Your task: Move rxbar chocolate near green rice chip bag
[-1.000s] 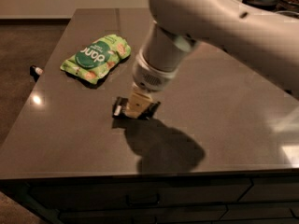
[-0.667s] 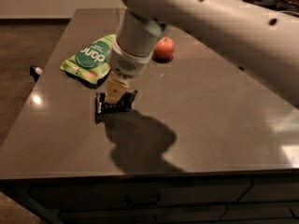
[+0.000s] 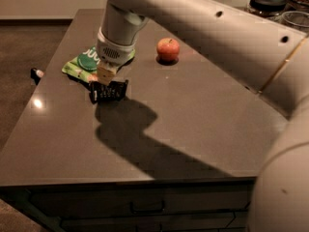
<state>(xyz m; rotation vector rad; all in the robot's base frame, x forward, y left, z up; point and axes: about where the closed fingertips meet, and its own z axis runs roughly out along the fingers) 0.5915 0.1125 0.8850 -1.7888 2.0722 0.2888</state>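
Note:
The rxbar chocolate [image 3: 109, 91], a small black wrapper with white lettering, hangs from my gripper [image 3: 106, 77] just over the table. The gripper is shut on its top edge. The green rice chip bag [image 3: 83, 65] lies at the table's left side, directly behind and to the left of the bar. My arm and wrist cover the bag's right half. The bar sits right at the bag's near edge; I cannot tell whether they touch.
A red apple [image 3: 168, 49] sits to the right of the bag. A small dark object [image 3: 36, 74] lies at the table's left edge. Glass jars [image 3: 268, 2] stand at the back right. The dark table [image 3: 203, 129] has drawers below its front edge.
My gripper has carried the bar to the left and back, from the middle of the table to the near edge of the green bag.

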